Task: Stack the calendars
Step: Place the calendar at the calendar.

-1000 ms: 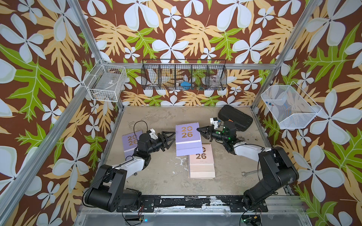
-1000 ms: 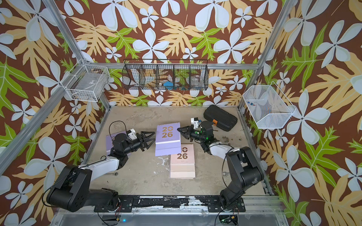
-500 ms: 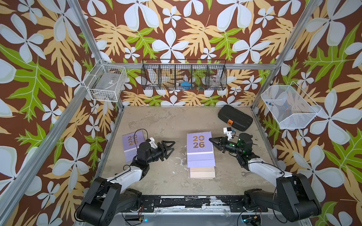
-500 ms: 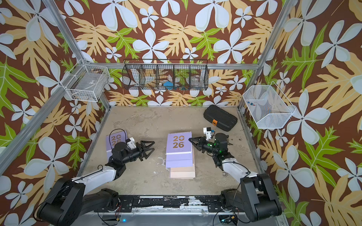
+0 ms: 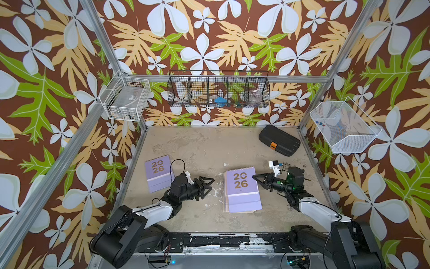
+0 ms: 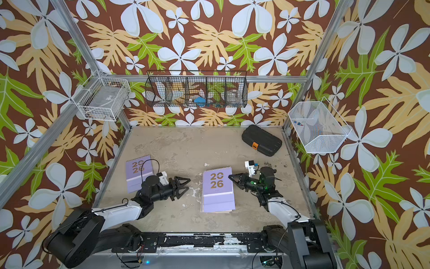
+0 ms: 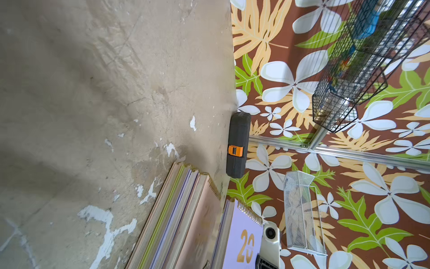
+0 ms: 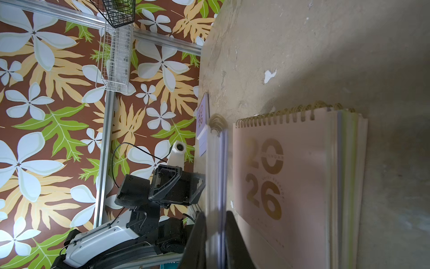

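Pinching lilac calendar (image 5: pixel 240 185), right tool (image 5: pixel 254 176), spiral end rearward, left tool (image 5: pixel 212 184) spread

The wallpaper (image 5: pixel 209 35) is brown, strewn with white flowers and green and tan leaves. The surface (image 5: pixel 197 144) is mottled beige with chipped white patches. Mid-frame, a lilac calendar (image 5: pixel 242 186) carries gold "2026"; a second lilac calendar (image 5: pixel 159 173), left of it, has the same gold. The right wrist view shows a pale pink calendar (image 8: pixel 279 174), gold numerals too. Upper right: a black case (image 5: pixel 279 139), orange latch (image 5: pixel 273 146).

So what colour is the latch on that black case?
The latch is orange, clearest in the left wrist view.
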Available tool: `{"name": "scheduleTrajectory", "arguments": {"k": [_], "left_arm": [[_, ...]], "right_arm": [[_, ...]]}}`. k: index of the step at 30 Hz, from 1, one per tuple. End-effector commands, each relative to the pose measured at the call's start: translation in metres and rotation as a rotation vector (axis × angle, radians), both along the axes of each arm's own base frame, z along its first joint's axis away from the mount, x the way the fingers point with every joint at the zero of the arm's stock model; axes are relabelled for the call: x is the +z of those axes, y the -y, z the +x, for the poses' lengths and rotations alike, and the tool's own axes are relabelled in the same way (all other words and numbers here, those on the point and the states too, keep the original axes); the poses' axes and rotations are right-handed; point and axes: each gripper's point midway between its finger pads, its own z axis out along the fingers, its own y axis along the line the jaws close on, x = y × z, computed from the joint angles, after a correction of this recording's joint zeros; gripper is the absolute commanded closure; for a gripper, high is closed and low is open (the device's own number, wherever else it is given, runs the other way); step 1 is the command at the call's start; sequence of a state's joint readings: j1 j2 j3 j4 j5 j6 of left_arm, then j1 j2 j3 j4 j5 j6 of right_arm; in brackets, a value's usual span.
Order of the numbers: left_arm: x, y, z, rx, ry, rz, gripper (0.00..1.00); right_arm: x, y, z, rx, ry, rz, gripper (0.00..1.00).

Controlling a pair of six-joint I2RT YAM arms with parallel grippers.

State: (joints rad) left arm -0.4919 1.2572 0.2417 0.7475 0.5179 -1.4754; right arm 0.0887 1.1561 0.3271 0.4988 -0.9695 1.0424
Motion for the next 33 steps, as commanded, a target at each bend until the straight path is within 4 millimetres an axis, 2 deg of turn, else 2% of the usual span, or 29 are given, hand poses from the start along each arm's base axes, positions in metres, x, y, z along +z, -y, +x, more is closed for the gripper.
{"name": "scheduleTrajectory", "arguments": {"k": [1,11,17,33], "left_arm": [[0.003,0.008,0.002,0.002,0.030,-0.006,0.38],[-0.006,0.035,-0.001,-0.049,0.006,-0.030,0.38],[-0.005,0.048,0.001,-0.067,0.003,-0.060,0.38],[-0.010,0.055,0.004,-0.074,-0.008,-0.062,0.38]], "right_arm": [[0.004,-0.003,-0.001,0.035,0.058,0.003,0.94],[0.001,-0.004,0.000,0.030,0.063,0.024,0.94],[-0.002,-0.004,0.004,0.024,0.058,0.030,0.94],[-0.010,-0.005,0.010,0.015,0.038,0.056,0.94]]}}
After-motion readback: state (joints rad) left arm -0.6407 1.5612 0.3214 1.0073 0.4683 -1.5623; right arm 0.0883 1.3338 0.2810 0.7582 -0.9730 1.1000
